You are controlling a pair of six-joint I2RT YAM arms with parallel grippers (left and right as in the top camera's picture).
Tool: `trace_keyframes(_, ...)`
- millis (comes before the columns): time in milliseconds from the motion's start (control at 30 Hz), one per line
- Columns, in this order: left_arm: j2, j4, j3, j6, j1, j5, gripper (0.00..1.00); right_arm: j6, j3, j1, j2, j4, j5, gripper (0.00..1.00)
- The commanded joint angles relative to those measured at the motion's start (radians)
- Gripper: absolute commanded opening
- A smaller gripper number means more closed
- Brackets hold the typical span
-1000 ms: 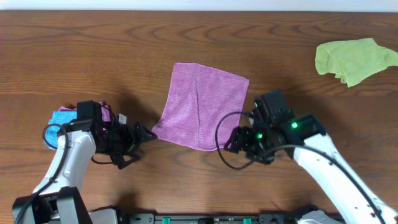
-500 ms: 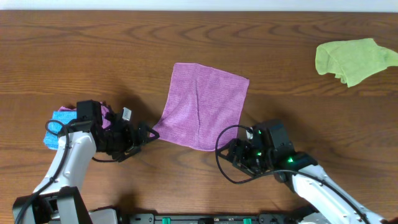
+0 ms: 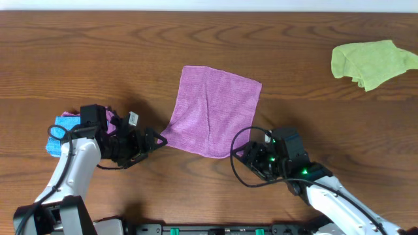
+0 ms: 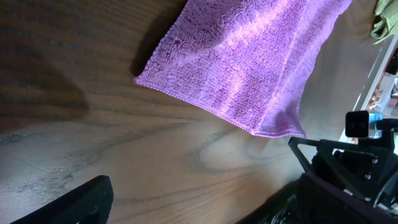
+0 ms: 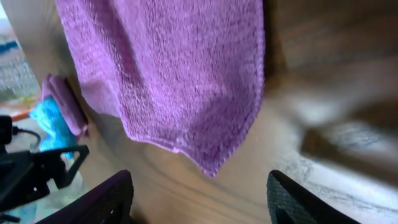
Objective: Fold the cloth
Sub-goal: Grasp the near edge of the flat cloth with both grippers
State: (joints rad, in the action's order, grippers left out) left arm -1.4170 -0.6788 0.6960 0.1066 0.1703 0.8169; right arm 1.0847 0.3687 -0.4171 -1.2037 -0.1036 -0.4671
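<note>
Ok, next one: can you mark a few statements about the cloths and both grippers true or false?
1. The purple cloth lies spread flat on the table. True.
2. The left gripper is shut on its corner. False: it is open beside the near-left corner, holding nothing.
3. A lime-green cloth lies crumpled at the far right. True.
4. The right gripper holds the blue cloth. False: the blue cloth lies at the left; the right gripper is open at the purple cloth's near-right corner.

Overhead looks straight down; both wrist views skim low from opposite sides, sharing the cloth [image 3: 212, 121].
</note>
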Motion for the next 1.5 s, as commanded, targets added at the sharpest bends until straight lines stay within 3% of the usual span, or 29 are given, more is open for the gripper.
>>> trace_keyframes(0, 0.013, 0.0, -0.001, -0.017, 0.006, 0.011, 0.95, 0.023, -0.005, 0.004, -0.026, 0.009, 0.038, 0.68)
trace_keyframes(300, 0.013, 0.0, -0.001, -0.017, 0.006, 0.011, 0.95, 0.046, -0.005, 0.003, -0.153, 0.158, 0.04, 0.59)
trace_keyframes(500, 0.013, 0.002, -0.001, -0.016, 0.006, 0.011, 0.95, 0.063, -0.005, 0.003, -0.179, 0.169, 0.042, 0.36)
trace_keyframes(633, 0.013, 0.004, -0.001, -0.013, 0.006, 0.011, 0.95, 0.063, -0.005, 0.003, -0.179, 0.169, 0.049, 0.13)
trace_keyframes(733, 0.013, 0.004, -0.001, -0.013, 0.006, 0.011, 0.95, 0.063, -0.005, 0.004, -0.179, 0.169, 0.05, 0.02)
trace_keyframes(1233, 0.013, 0.002, -0.001, -0.013, 0.006, 0.011, 0.95, 0.007, -0.005, 0.006, -0.157, 0.065, 0.042, 0.01)
trace_keyframes(1467, 0.013, -0.011, -0.001, 0.006, 0.006, -0.036, 0.95, -0.061, -0.005, 0.054, -0.068, -0.086, 0.076, 0.01)
